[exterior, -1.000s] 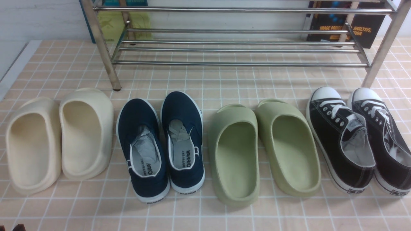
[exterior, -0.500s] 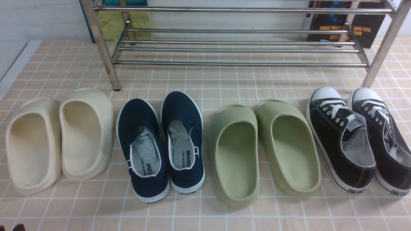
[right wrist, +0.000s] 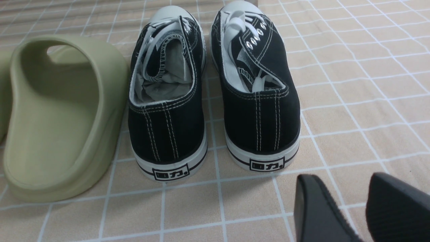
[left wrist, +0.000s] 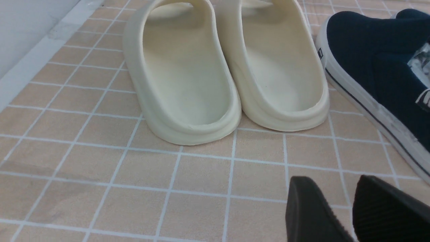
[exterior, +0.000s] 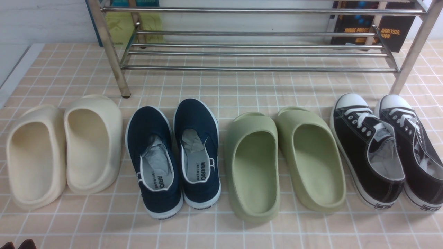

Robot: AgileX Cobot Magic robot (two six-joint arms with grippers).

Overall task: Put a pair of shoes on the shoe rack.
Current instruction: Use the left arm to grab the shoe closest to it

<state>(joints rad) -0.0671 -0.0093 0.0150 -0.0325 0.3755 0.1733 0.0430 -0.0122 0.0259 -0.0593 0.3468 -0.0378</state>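
Observation:
The two navy-blue slip-on shoes stand side by side on the tiled floor, heels toward me: the left one (exterior: 152, 162) and the right one (exterior: 199, 152). One of them shows at the edge of the left wrist view (left wrist: 376, 67). The steel shoe rack (exterior: 256, 68) stands behind the row of shoes, with nothing on its tubes. My left gripper (left wrist: 332, 181) is open and empty, low over the floor, short of the cream slides and the navy shoe; its tips peek into the front view (exterior: 19, 245). My right gripper (right wrist: 341, 179) is open and empty, just behind the black sneakers' heels.
Cream foam slides (exterior: 62, 152) lie left of the navy pair, green slides (exterior: 283, 159) right of it, and black lace-up sneakers (exterior: 387, 148) at the far right. Books (exterior: 391, 31) lean on the wall behind the rack. A white floor edge (exterior: 14, 76) runs along the left.
The left gripper's tips have come a little further into the bottom left corner of the front view. The shoes and the rack have not moved.

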